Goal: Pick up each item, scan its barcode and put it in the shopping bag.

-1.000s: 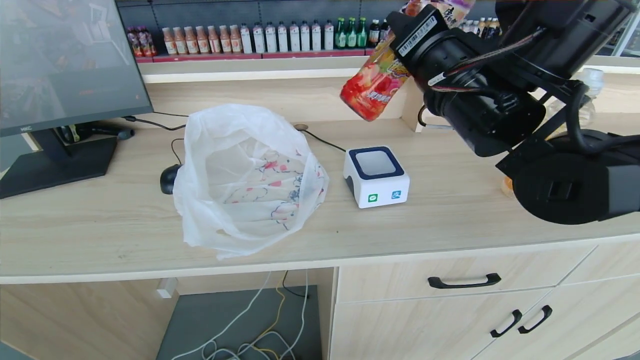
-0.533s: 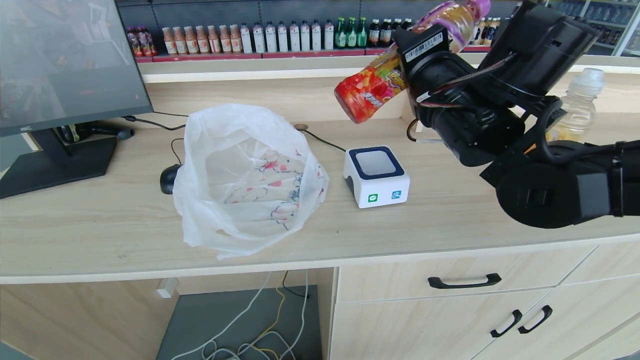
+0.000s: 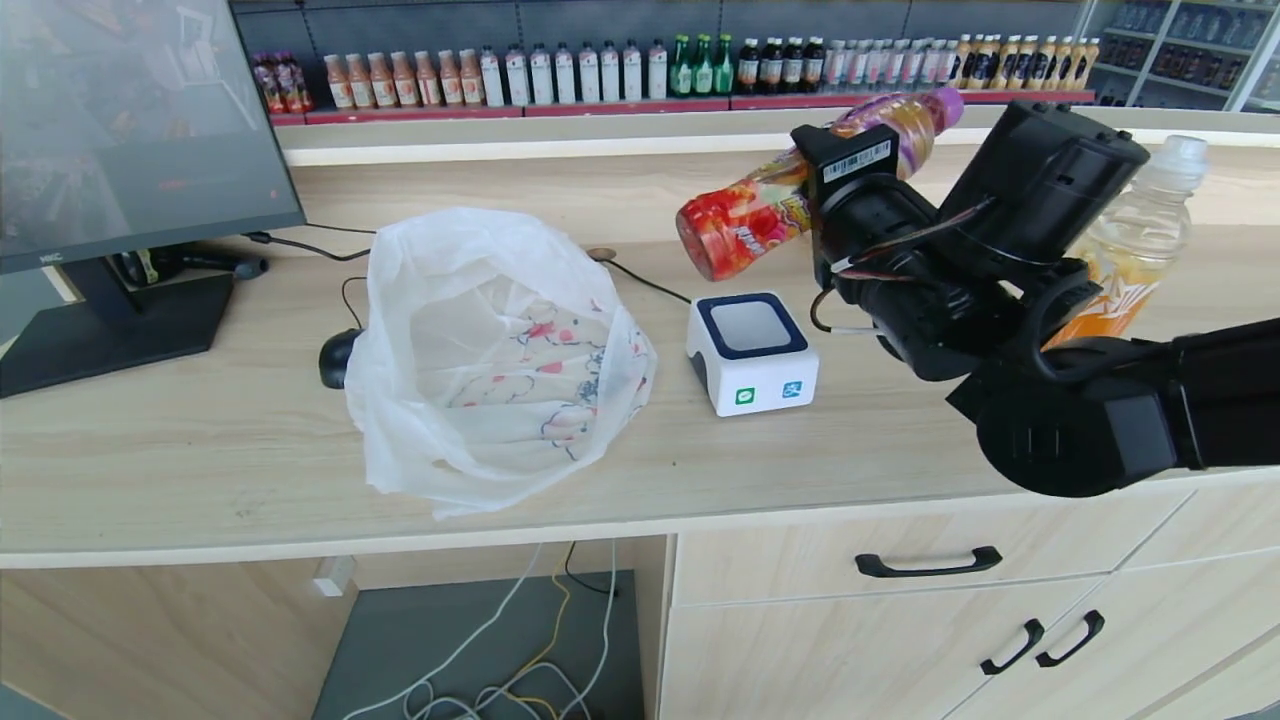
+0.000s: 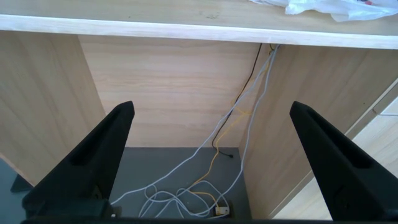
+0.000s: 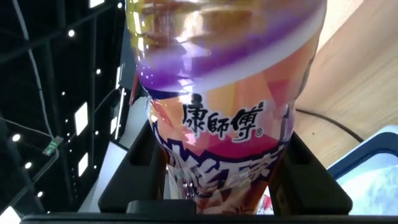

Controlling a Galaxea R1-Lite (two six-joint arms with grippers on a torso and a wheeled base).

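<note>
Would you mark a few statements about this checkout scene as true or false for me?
1. The right gripper holds a bottle tilted in the air. True.
2. The bag is on the scanner's right. False: it is on the scanner's left, on the counter.
3. The left gripper is shut. False: it is open, down below the counter's edge.
4. A second bottle is behind the right arm. True.
</note>
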